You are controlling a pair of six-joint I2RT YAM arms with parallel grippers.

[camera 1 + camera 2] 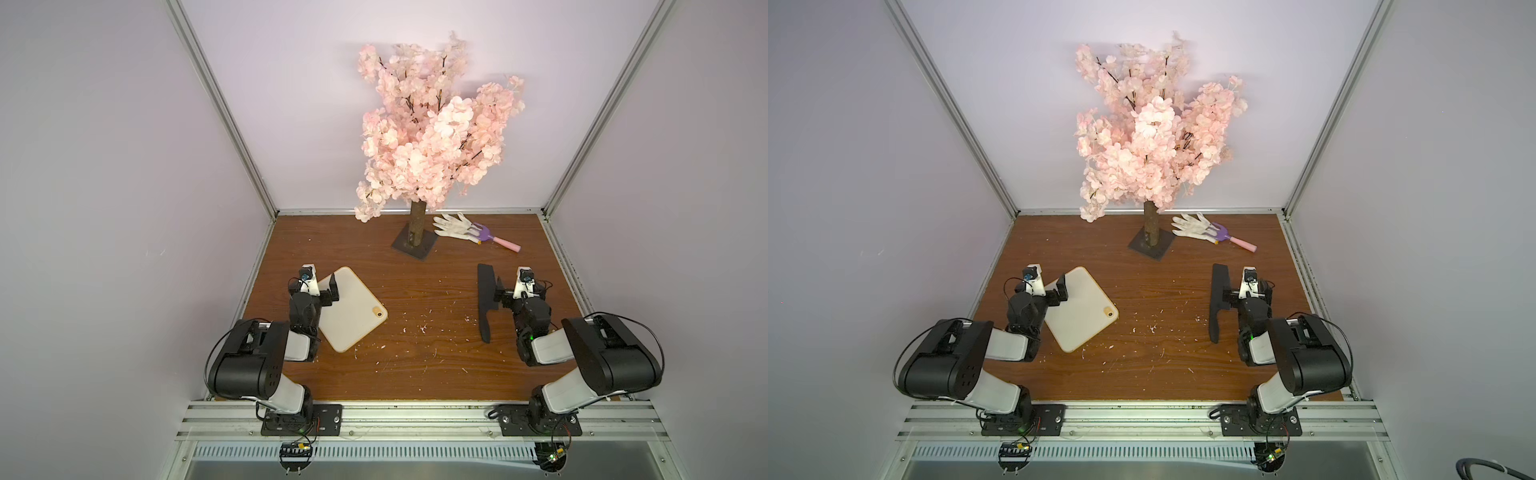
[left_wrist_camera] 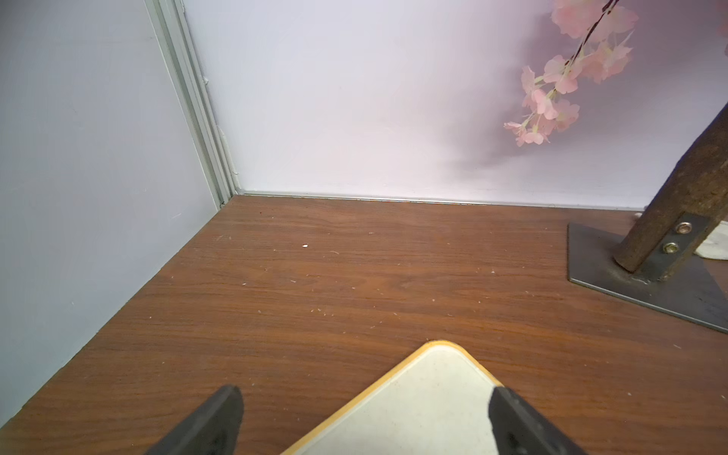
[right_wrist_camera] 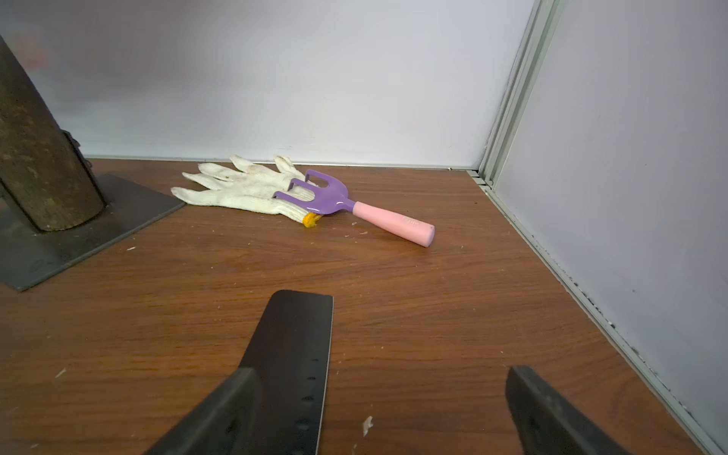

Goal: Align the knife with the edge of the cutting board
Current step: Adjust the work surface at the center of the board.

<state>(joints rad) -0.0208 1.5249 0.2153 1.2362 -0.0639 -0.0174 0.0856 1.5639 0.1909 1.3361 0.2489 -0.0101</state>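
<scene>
Closest to my right wrist lens are the two dark fingers of the right gripper (image 3: 383, 370), spread wide and holding nothing. One finger hangs over the flat of the knife (image 3: 293, 342); its partner is over bare wood beyond the blade's edge. Neither finger touches the blade.

In a top view, the knife (image 1: 486, 291) lies flat at about 3 o'clock on the wooden table (image 1: 415, 353), its blade towards 12 o'clock and its slim handle towards 6.

The cutting board (image 1: 353, 316) lies flat at about 9 o'clock, well apart from the knife and turned corner-on. Its orange-ringed hole (image 1: 378, 311) sits in the corner pointing to 3 o'clock.

The left gripper (image 2: 365, 389) is also spread wide and empty. It straddles the board's tan rim near the far corner, one finger above the cream surface and one above the table.

At 12 o'clock a pink blossom tree (image 1: 428, 137) stands on a dark square base plate (image 1: 424, 245). Just beside it, towards 1 o'clock, the prongs of a purple-and-pink toy rake (image 3: 335, 197) rest on a white work glove (image 3: 236, 189). Pale crumbs dot the wood between board and knife.
</scene>
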